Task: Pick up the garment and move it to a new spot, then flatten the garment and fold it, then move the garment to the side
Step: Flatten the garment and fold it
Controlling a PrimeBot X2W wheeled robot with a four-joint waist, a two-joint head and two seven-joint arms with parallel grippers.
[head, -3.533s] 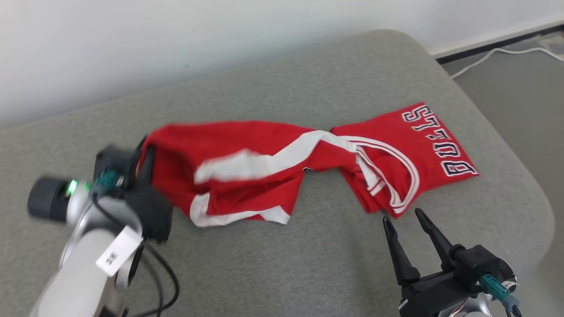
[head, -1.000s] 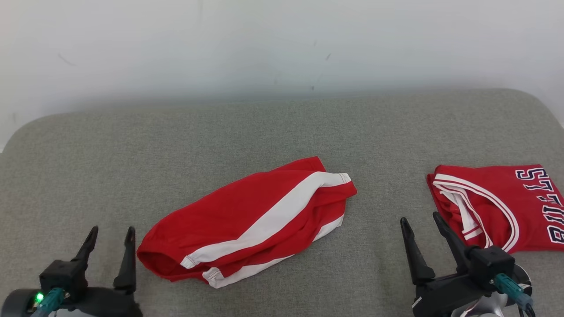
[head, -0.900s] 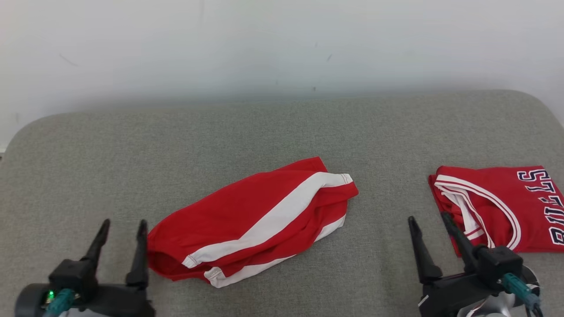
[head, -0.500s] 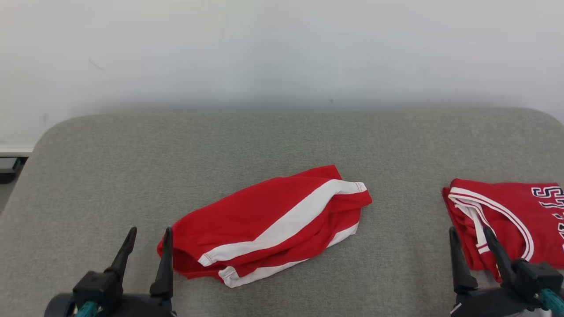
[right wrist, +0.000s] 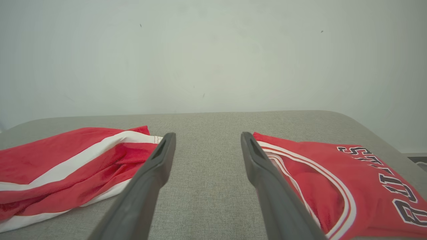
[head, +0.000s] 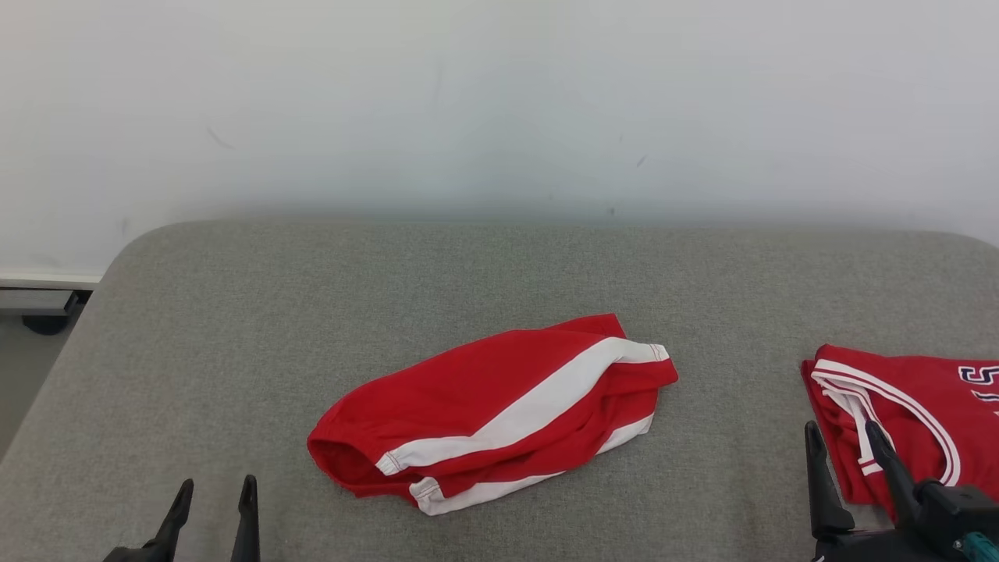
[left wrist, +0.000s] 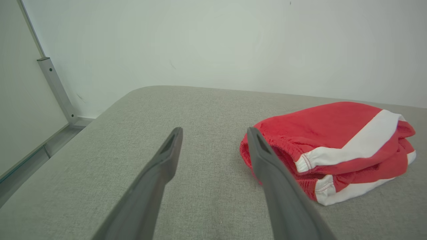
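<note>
Red shorts (head: 492, 414) lie mid-cushion, both claws spread wide and empty.
Head view: their long axis slants from near-left to far-right, and the left gripper (head: 218, 499) is nearer than the right gripper (head: 847, 460). Left wrist view: the open end lies just right of the fingers. Right wrist view: shorts left, jersey (right wrist: 317, 173) right. Since half a second ago, only the camera and the left gripper have shifted.
</note>
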